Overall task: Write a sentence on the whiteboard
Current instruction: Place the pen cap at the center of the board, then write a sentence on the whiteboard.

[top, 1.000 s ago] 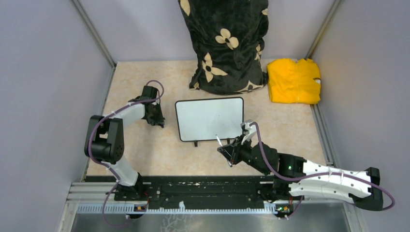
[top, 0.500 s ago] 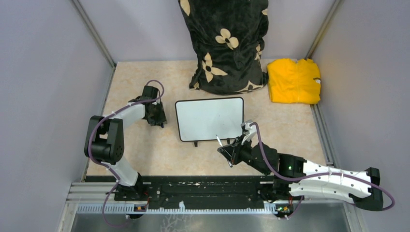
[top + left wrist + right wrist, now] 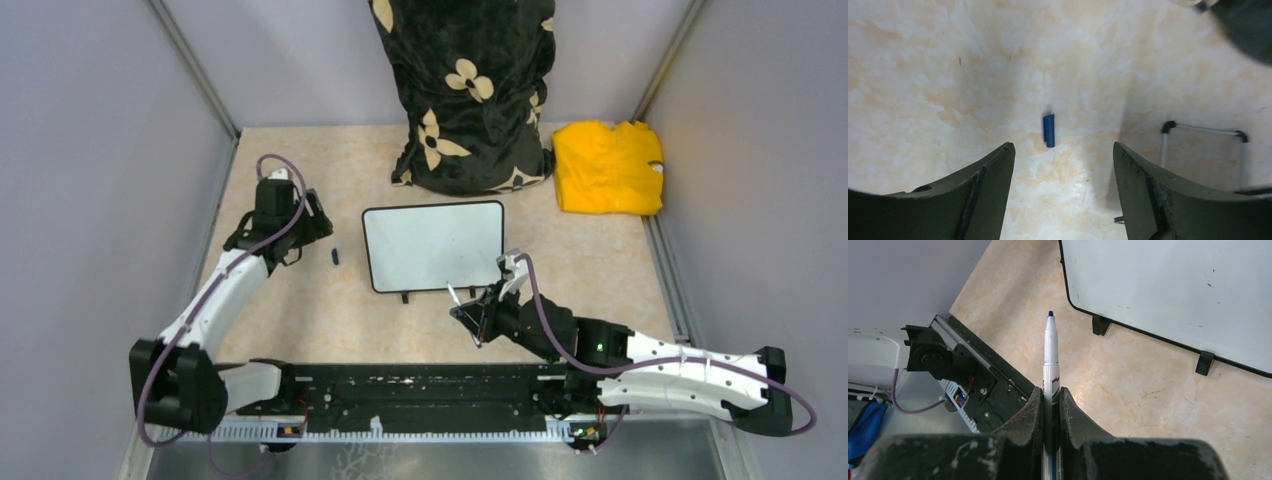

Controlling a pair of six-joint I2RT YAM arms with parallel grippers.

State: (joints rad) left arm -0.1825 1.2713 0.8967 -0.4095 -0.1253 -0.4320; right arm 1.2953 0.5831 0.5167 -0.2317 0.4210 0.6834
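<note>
The whiteboard [image 3: 435,245] lies flat in the middle of the table, its two black feet toward the arms; its face [image 3: 1173,290] is blank, and no sentence shows on it. My right gripper [image 3: 478,318] [image 3: 1050,395] is shut on a white marker [image 3: 1050,352], uncapped, whose blue tip hangs by the board's near edge, between its two feet. A small blue cap [image 3: 335,257] [image 3: 1048,130] lies alone on the table left of the board. My left gripper [image 3: 303,233] [image 3: 1063,150] hovers open just back from the cap, empty.
A black flowered bag [image 3: 470,90] stands behind the board and a yellow cloth [image 3: 608,168] lies at the back right. Grey walls close both sides. The black base rail [image 3: 420,390] [image 3: 973,375] runs along the near edge.
My left gripper opened, letting go of the blue cap, and the arm pulled back to the left. The cap now lies bare on the table. The right arm held still.
</note>
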